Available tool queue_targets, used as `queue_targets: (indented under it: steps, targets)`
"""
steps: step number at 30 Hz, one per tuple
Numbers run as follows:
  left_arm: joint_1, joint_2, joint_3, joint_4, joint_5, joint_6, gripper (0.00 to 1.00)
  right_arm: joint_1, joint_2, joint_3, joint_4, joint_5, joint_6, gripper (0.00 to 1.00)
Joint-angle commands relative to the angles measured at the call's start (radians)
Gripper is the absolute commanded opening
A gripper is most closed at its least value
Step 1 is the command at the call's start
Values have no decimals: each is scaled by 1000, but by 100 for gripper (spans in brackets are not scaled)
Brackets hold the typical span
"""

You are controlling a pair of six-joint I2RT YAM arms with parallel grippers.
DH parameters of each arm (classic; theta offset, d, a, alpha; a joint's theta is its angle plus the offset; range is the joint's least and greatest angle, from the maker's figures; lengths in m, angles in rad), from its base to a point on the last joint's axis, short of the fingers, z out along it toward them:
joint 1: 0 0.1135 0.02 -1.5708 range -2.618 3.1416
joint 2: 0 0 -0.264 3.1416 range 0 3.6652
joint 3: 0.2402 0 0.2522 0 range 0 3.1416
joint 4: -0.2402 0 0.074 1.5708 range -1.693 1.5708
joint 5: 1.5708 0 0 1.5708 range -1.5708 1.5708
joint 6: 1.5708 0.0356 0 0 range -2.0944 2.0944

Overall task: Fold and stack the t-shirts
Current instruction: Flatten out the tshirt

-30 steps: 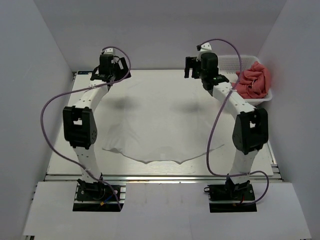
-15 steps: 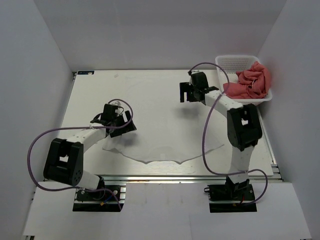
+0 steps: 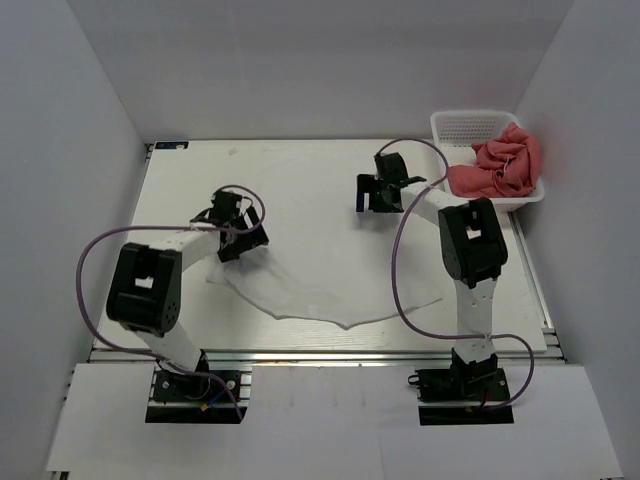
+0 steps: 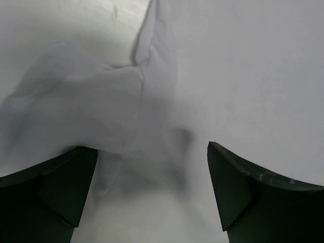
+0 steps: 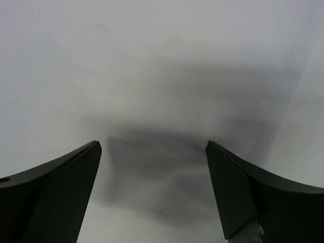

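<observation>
The white cotton t-shirt (image 3: 320, 290) lies spread flat from the near part of the white table (image 3: 300, 170) well into the far half. Its long axis runs from near to far. Its near outline is a shallow curve bowing toward the arm bases. I cannot tell which edge carries the collar, as white cloth on white table gives little contrast.

The shirt's left near corner is rumpled. In the left wrist view the cloth (image 4: 91, 111) rises into a soft fold with a seam running away from the camera.

The left gripper (image 3: 237, 238) is low over that rumpled corner. Its jaws are spread wide, with the fold lying between the fingers (image 4: 50, 192). I cannot tell whether the tips touch the cloth.

The right gripper (image 3: 378, 195) is low over the table, right of centre, toward the far side. Its jaws are spread wide with nothing between them. Its own camera shows white cloth with slight creases, a cloth edge and shadow.

A white plastic mesh basket (image 3: 465, 125) sits at the far right corner. It holds a crumpled pink garment (image 3: 505, 165), well apart from the white shirt.
</observation>
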State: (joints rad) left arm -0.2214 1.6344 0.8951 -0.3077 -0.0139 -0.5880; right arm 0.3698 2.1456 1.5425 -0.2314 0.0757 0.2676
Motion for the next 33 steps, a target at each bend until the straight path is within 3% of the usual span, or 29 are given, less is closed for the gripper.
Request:
queue_targets:
  steps: [1, 6, 7, 9, 12, 15, 17, 20, 25, 29, 33]
  targets:
    - [25, 172, 165, -129, -144, -12, 100, -8, -82, -174, -68, -20, 117, 90]
    - [67, 424, 493, -226, -193, 63, 100, 0, -323, -496, -25, -10, 171, 90]
    - [77, 459, 583, -176, -116, 118, 100, 7, -392, -621, -25, -19, 185, 90]
    - [77, 522, 674, -113, -32, 203, 100, 56, -458, -705, 21, -119, 167, 90]
    - [65, 748, 936, -91, 110, 365, 100, 154, -648, -907, 37, -249, 160, 90]
    - [54, 950, 1456, -226, 194, 398, 100, 248, -735, -966, 38, -309, 182, 90]
    - [54, 1091, 1576, -206, 239, 372, 100, 296, -754, -970, 53, -356, 179, 90]
    - [54, 1107, 1524, -38, 289, 314, 100, 368, -706, -909, 58, -358, 153, 90]
    - [54, 1145, 1553, -2, 327, 278, 100, 432, -581, -785, 46, -360, 96, 90]
    - [54, 1102, 1512, 44, 307, 251, 100, 425, -604, -704, 3, -223, 120, 90]
    - [54, 1013, 1542, 28, 166, 237, 100, 416, -644, -613, -74, -80, 131, 90]
